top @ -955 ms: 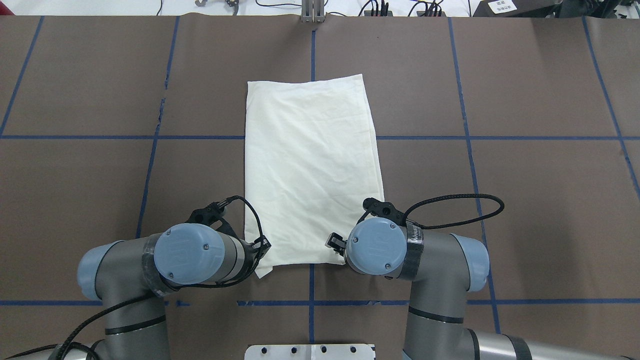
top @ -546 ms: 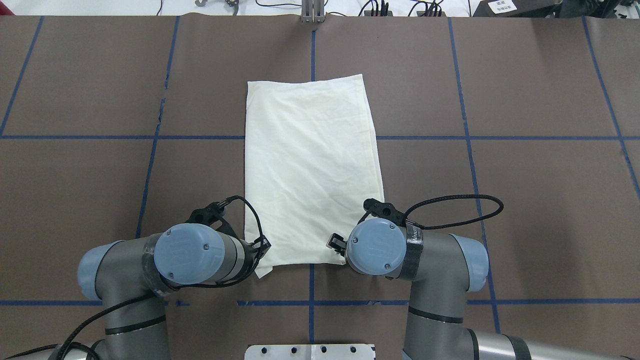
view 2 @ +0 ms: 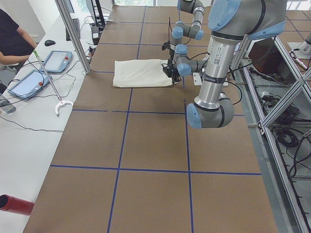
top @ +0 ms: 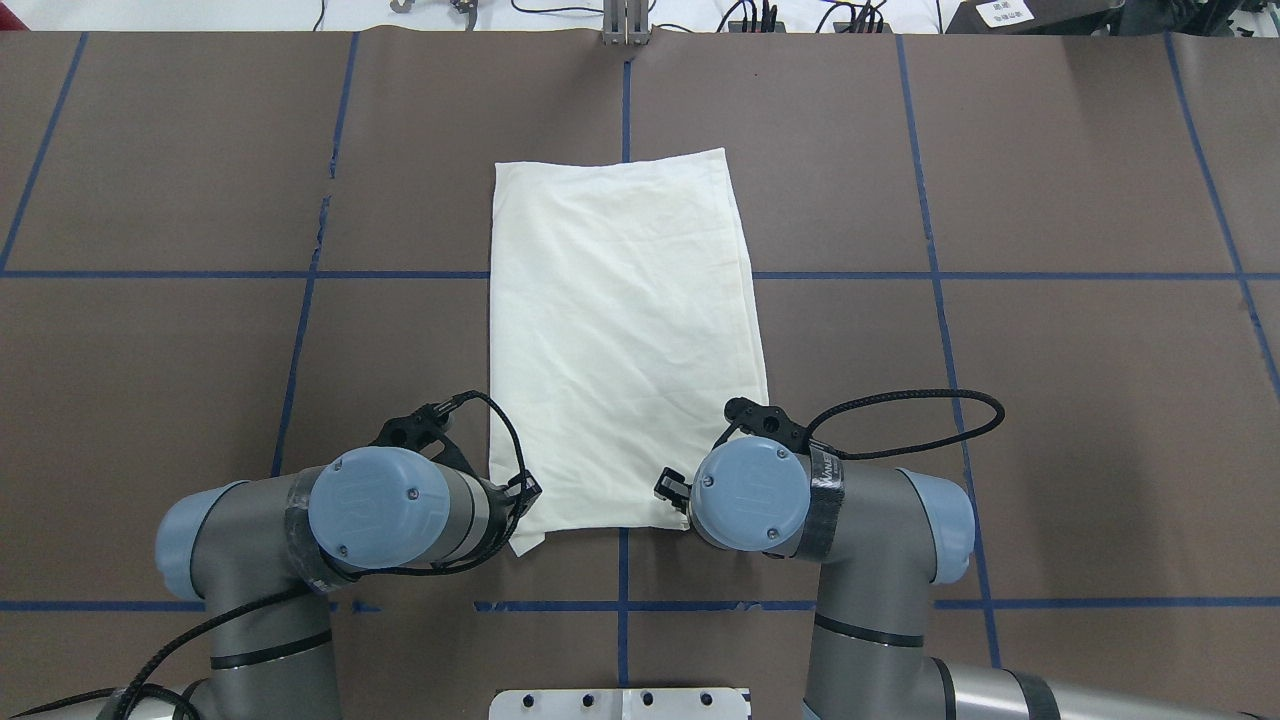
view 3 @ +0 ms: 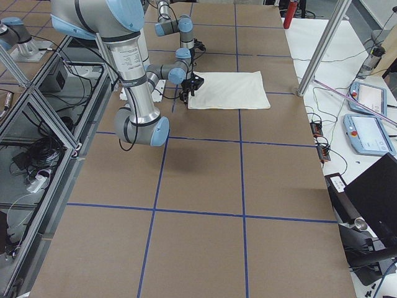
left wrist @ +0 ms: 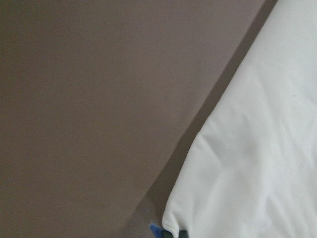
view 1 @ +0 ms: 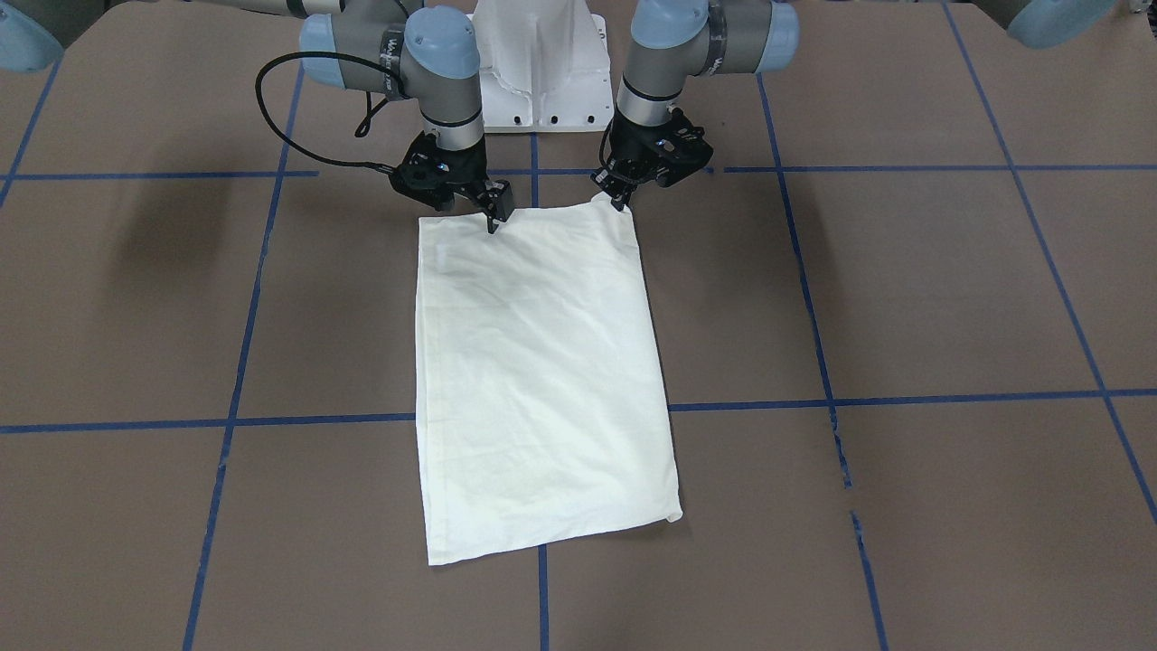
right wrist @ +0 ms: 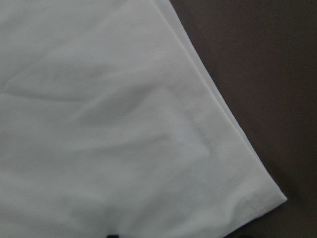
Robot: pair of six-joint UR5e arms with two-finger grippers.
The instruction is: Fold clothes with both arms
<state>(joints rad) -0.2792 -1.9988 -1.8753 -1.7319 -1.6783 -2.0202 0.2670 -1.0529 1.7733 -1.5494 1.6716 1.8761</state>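
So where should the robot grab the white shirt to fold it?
Probably by its two corners nearest the robot, both at once, coming down from above. The shirt lies flat on the table as a long rectangle, so only edges and corners give the jaws something thin to pinch, and those two look easiest to reach.

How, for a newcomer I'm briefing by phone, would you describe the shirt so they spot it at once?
The brown table carries a grid of blue tape. In its middle, just ahead of the left arm and right arm, lies the shirt. The arms are grey metal; it is a flat cream cloth rectangle.
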